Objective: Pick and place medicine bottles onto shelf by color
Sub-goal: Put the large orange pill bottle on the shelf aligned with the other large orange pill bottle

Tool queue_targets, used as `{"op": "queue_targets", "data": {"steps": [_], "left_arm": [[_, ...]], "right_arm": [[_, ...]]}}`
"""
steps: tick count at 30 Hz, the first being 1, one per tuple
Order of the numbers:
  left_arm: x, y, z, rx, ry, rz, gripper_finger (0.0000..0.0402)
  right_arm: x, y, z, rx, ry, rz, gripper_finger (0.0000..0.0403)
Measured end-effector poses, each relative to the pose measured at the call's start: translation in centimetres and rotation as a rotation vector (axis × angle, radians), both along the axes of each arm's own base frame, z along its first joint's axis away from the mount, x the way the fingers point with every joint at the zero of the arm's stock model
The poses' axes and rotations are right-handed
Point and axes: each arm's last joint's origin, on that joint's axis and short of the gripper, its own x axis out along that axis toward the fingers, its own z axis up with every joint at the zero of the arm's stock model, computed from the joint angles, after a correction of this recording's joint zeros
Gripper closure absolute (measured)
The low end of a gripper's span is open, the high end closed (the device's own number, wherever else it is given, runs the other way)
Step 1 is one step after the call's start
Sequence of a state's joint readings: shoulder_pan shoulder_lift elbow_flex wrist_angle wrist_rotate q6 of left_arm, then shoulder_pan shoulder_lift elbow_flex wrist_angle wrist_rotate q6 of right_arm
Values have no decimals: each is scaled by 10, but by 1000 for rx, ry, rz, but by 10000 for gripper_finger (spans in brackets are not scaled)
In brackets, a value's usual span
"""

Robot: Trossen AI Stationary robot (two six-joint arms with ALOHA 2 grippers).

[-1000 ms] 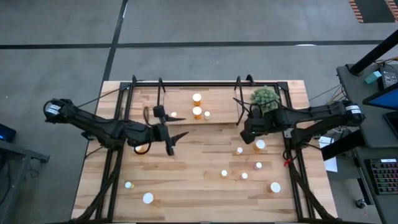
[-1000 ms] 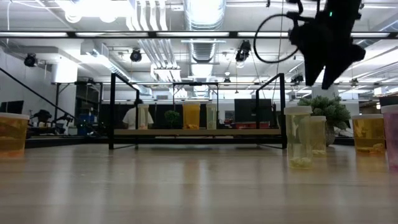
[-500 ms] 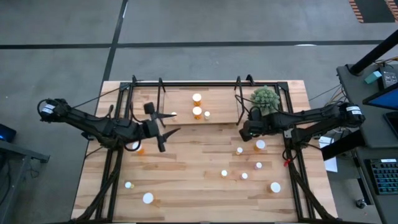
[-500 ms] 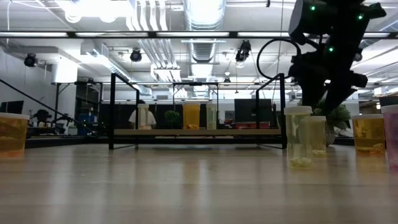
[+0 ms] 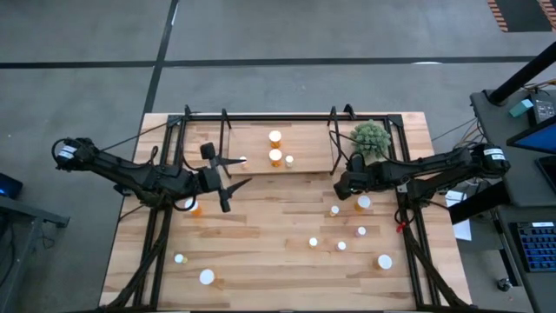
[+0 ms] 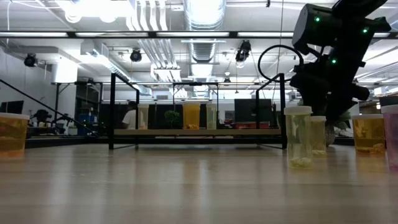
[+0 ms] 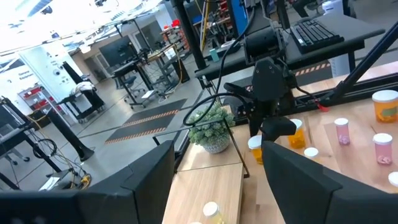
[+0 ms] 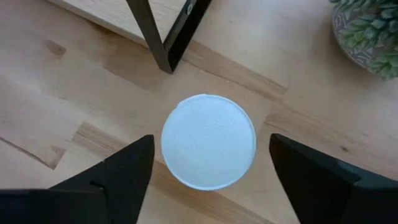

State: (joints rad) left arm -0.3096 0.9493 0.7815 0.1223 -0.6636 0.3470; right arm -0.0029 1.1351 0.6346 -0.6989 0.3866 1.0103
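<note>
- Room: grey concrete floor (image 5: 347,35) with dark seams fills the top of the high view, and a desk with a keyboard (image 5: 530,248) sits at the right edge. The low view shows ceiling ducts and lights.
- Big light-wood slatted tabletop (image 5: 261,261), centre frame, with white-capped pill bottles scattered over its lower half, e.g. (image 5: 384,261) and (image 5: 207,276).
- Narrow light-wood shelf with black metal uprights (image 5: 304,143), top centre, has four bottles on it so far, including an orange one (image 5: 275,156). A green spiky plant (image 5: 369,136) sits just right of it.
- Left gripper (image 5: 233,184), centre-left, backed off from the shelf a moment ago and has since stayed put, fingers apart and empty.
- Right gripper (image 5: 340,185), centre-right by the shelf's corner post, has come lower in the last second. Its fingers are spread wide either side of a round white bottle cap (image 8: 208,149), not touching it yet.
- So I'd guess the next pick is lined up and just needs the squeeze. I can't tell that bottle's body colour from above.
</note>
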Motion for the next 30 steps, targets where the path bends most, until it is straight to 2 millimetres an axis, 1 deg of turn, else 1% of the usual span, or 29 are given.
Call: {"op": "queue_targets", "data": {"steps": [5,8,11,16,21,30], "left_arm": [[0,0,0,0,1,0,175],[0,0,0,1,2,-1,175],[0,0,0,0,1,-1,175],[0,0,-1,1,2,-1,175],[0,0,-1,0,2,-1,175],[0,0,-1,-2,2,-1,175]], "right_arm": [[0,0,0,0,-1,0,164],[1,0,1,1,-4,0,189],[2,0,3,0,-9,6,201],[7,0,15,8,-9,36,198],[16,3,41,53,5,142,198],[29,16,111,113,-63,338,197]]}}
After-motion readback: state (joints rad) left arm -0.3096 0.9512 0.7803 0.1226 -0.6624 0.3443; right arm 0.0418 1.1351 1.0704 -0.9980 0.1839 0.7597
